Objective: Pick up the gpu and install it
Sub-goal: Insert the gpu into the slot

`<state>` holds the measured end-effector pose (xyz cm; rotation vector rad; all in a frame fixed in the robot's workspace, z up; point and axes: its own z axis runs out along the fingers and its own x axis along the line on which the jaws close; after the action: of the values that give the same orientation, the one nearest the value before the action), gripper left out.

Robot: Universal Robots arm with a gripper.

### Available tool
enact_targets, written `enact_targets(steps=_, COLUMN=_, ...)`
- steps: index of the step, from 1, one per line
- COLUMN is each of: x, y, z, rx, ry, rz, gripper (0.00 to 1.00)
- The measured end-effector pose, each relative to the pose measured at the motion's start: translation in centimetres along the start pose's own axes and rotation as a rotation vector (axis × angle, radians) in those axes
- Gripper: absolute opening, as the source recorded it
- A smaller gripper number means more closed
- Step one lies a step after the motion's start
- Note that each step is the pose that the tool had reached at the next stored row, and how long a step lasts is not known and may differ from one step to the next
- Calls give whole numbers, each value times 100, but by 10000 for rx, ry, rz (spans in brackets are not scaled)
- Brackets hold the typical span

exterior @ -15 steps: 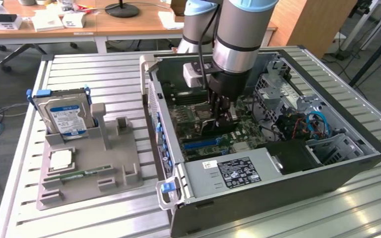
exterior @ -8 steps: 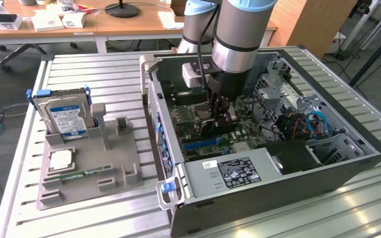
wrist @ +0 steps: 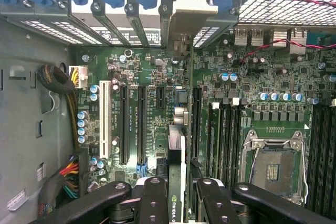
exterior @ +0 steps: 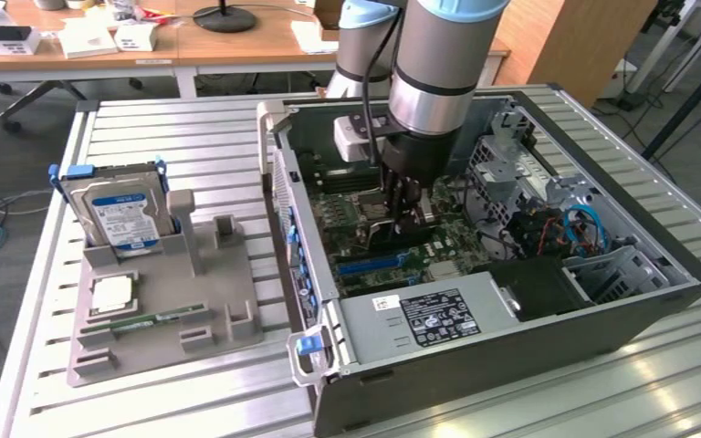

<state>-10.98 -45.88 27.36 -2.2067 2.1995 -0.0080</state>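
My gripper point(exterior: 401, 215) reaches down inside the open computer case point(exterior: 643, 301), over the green motherboard point(exterior: 363, 214). Its black fingers point(wrist: 153, 199) are shut on the gpu point(wrist: 176, 167), a thin card seen edge-on in the wrist view with a green logo strip near the fingers. The card stands upright, in line with the long black expansion slots point(wrist: 140, 124), and its metal bracket end point(wrist: 182, 22) sits at the rear slot openings of the case. In the exterior view the gpu point(exterior: 390, 241) is a dark sliver under the gripper point(wrist: 178, 187). How deep it sits in a slot I cannot tell.
On the exterior view's left a grey holder point(exterior: 162, 315) carries a silver hard drive with a blue label point(exterior: 120, 212), a processor chip point(exterior: 113, 292) and a green memory stick point(exterior: 146, 322). A power supply point(exterior: 430, 315) fills the case's near corner. An empty processor socket point(wrist: 273, 169) lies beside the card.
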Motion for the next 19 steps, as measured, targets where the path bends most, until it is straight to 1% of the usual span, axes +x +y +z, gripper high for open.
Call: enact_targets(steps=19, x=0, y=33, z=-1, rx=1, ry=0, rz=-1, gripper=26)
